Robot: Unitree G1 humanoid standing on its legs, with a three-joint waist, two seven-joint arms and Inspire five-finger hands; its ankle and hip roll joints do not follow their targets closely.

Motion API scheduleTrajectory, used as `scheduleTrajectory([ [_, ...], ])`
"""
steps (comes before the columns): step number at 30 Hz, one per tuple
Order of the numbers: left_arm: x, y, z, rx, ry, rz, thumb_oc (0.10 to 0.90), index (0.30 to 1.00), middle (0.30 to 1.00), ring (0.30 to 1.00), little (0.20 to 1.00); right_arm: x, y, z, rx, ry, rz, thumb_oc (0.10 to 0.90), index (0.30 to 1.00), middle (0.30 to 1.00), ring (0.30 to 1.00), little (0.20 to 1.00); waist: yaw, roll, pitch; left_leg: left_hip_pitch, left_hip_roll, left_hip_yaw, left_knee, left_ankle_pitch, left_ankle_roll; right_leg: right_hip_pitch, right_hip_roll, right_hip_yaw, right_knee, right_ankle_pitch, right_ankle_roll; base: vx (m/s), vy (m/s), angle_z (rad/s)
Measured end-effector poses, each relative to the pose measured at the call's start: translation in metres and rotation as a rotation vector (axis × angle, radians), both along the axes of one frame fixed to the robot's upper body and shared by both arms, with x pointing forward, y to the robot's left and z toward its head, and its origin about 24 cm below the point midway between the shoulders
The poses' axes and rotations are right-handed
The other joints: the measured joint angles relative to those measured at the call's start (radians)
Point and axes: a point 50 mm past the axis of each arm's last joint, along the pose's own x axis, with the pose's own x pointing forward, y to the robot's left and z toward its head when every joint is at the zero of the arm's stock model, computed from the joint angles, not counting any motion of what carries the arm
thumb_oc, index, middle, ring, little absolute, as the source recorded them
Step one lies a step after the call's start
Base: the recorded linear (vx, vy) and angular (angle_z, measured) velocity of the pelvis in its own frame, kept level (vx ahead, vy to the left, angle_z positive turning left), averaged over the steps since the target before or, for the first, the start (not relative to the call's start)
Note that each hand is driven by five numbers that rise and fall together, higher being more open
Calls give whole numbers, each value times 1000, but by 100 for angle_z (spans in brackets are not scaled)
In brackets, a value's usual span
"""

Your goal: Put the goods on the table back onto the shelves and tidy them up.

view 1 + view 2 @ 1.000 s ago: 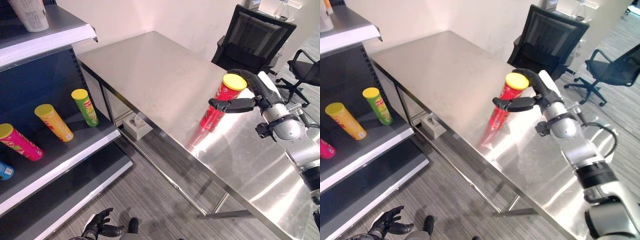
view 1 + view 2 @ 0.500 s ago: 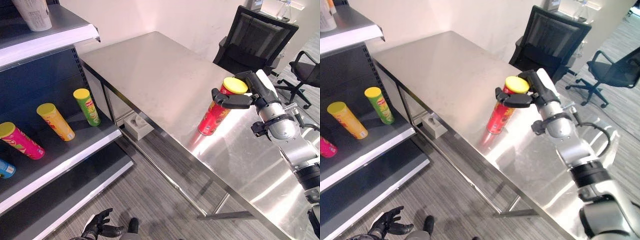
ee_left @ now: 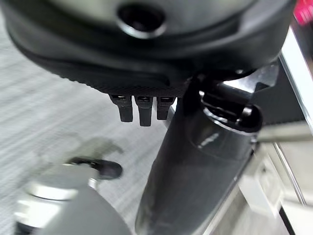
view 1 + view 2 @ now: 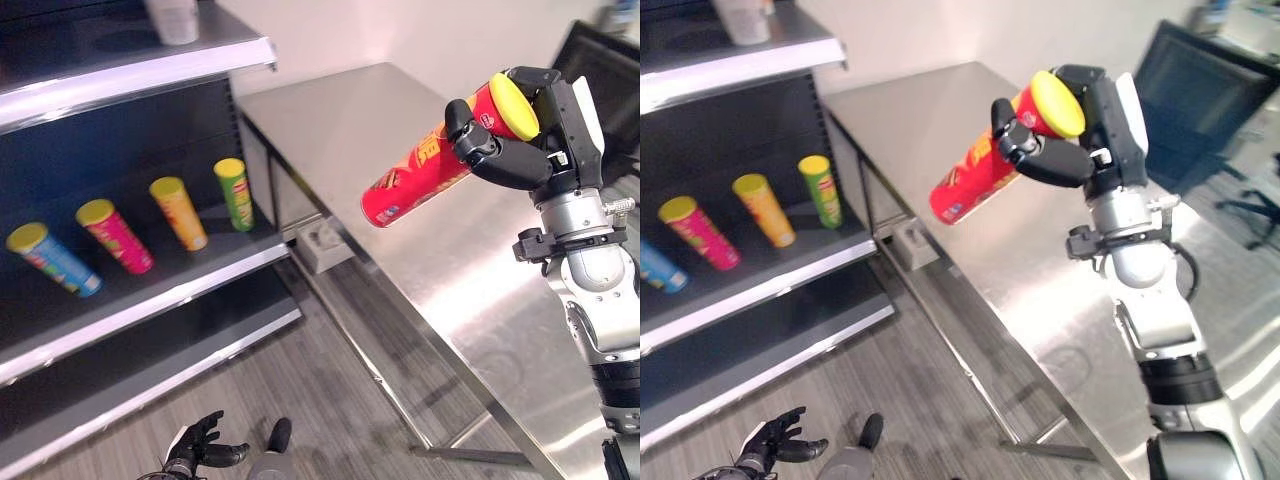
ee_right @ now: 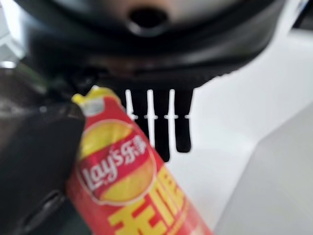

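A red chip can [image 4: 415,175] with a yellow lid [image 4: 512,105] hangs in the air above the steel table [image 4: 500,300], tilted so its base points toward the shelves. My right hand [image 4: 520,160] is shut on the can near its lid, thumb on one side and fingers on the other. Up close, the can [image 5: 132,191] runs past the thumb [image 5: 34,161]. On the middle shelf [image 4: 170,290] lie a blue can [image 4: 50,258], a pink can [image 4: 115,235], an orange can [image 4: 178,212] and a green can [image 4: 236,193]. My left hand [image 4: 195,455] hangs low near the floor, fingers relaxed and holding nothing.
A white cup [image 4: 175,18] stands on the top shelf [image 4: 130,70]. A grey tissue box [image 4: 322,243] sits on the floor under the table's near edge. A black office chair [image 4: 610,50] stands behind the table. Grey floor separates shelves and table.
My right hand has lifted the red can off the table and tipped it toward the shelves. The camera has swung, so the shelves show further right.
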Motion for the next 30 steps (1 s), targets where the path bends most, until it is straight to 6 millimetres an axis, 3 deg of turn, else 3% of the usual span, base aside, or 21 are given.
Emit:
scheduleTrajectory([
  [2,16,-9,4,-21,-51,-30,800,900,900,900,900,-4,-3,13,-94,-13,0,400,300,300,300,300,22,55,33,-116,-3,124,0,112,-107,-29,1,-135,2,2,-64,-361,126,197],
  [3,4,-4,0,-12,-9,-10,800,900,900,900,900,-1,7,3,-120,30,45,400,300,300,300,300,46,23,54,-96,8,254,117,-42,4,-28,-51,-143,2,14,-69,-249,292,156],
  [5,-27,1,-12,-6,104,27,800,900,900,900,900,-6,16,-14,-169,91,100,400,300,300,300,300,-40,1,67,87,207,260,320,-185,-135,57,-125,-184,19,22,-66,-235,522,108],
  [7,-36,14,-11,52,152,13,800,900,900,900,900,-20,25,-7,-128,27,151,400,300,300,300,300,-150,43,43,195,331,311,257,-177,-136,58,-168,-196,77,44,-32,-154,596,112],
  [8,-33,2,-12,15,127,11,800,900,900,900,900,-24,26,-4,-111,2,158,400,300,300,300,300,-186,91,13,262,283,319,72,-44,-99,57,-228,-186,119,61,-6,-150,612,113],
  [9,-24,-11,-12,-19,86,-3,800,900,900,900,900,-25,28,-4,-112,-1,167,400,300,300,300,300,-195,109,-8,306,228,349,11,-73,-105,41,-284,-186,166,79,23,-188,648,61],
  [10,-4,-20,-7,-37,23,-38,800,900,900,900,900,-23,39,-16,-92,37,220,400,300,300,300,300,-167,77,-23,313,131,342,-14,-119,-46,-42,-419,-190,289,48,73,-190,614,15],
  [11,10,-18,-2,-26,-16,-55,800,900,900,900,900,-22,51,-27,-131,80,274,400,300,300,300,300,-156,62,-28,303,97,336,-13,-129,-31,-70,-376,-189,198,42,70,-195,627,28],
  [12,23,-10,5,12,-47,-86,800,900,900,900,900,-22,59,-43,-164,136,300,400,300,300,300,300,-148,2,-45,239,28,321,70,-153,-45,-73,-368,-217,118,170,0,-167,562,45],
  [13,31,-3,13,47,-79,-119,800,900,900,900,900,-21,62,-55,-136,175,289,400,300,300,300,300,-139,-54,-36,87,-22,307,313,-261,26,-70,-447,-152,107,266,-23,-217,509,85],
  [14,34,-14,12,44,-81,-211,800,900,900,900,900,-23,56,-59,-167,189,254,400,300,300,300,300,-133,15,-57,49,-63,295,147,-191,110,-84,-482,-126,180,339,7,-218,460,51],
  [15,30,-2,14,92,-57,-211,800,900,900,900,900,-23,65,-71,-147,225,275,400,300,300,300,300,-125,-15,-51,100,-114,309,88,-154,152,-126,-523,-65,250,346,47,-222,416,66],
  [16,33,8,17,123,-65,-175,800,900,900,900,900,-25,71,-74,-180,227,295,400,300,300,300,300,-136,0,-26,80,-105,288,80,-140,184,-199,-419,73,344,146,94,-110,297,56],
  [17,35,11,20,127,-75,-154,800,900,900,900,900,-25,72,-80,-236,250,286,400,300,300,300,300,-144,25,-10,91,-92,259,40,-116,198,-250,-257,155,441,-7,62,-48,152,71],
  [20,14,6,10,102,-17,-143,800,900,900,900,900,-25,63,-87,-439,288,241,400,300,300,300,300,-142,-20,-10,119,-156,192,29,-115,196,-237,91,274,305,-120,-62,59,-6,62],
  [21,1,-4,3,70,16,-137,800,900,900,900,900,-21,65,-91,-409,294,239,400,300,300,300,300,-129,-28,-12,125,-165,190,11,-125,172,-188,104,290,177,-50,-136,136,-103,47],
  [25,-12,-29,-6,-9,29,-127,800,900,900,900,900,-26,75,-102,-397,315,269,400,300,300,300,300,-117,9,-1,100,-185,138,-6,-130,168,-89,87,170,0,39,-140,26,4,101],
  [26,8,-29,0,2,-22,-153,800,900,900,900,900,-24,69,-102,-422,321,245,400,300,300,300,300,-114,4,29,18,-186,204,108,-168,84,-94,34,95,9,39,-159,-70,263,210],
  [28,33,-16,15,57,-97,-169,800,900,900,900,900,-15,65,-107,-447,338,202,400,300,300,300,300,-110,-9,76,-128,60,194,270,-156,-14,-89,-28,116,3,29,-129,180,427,49],
  [29,21,-5,10,76,-43,-142,800,900,900,900,900,0,64,-123,-366,396,151,400,300,300,300,300,-107,36,87,-70,238,18,31,-121,-71,-51,-29,198,1,29,-35,280,505,-151],
  [30,2,-15,0,37,9,-141,800,900,900,900,900,2,43,-128,-460,439,41,400,300,300,300,300,-143,101,65,-25,120,17,-17,-101,-3,-13,-149,205,19,4,30,208,476,-152],
])
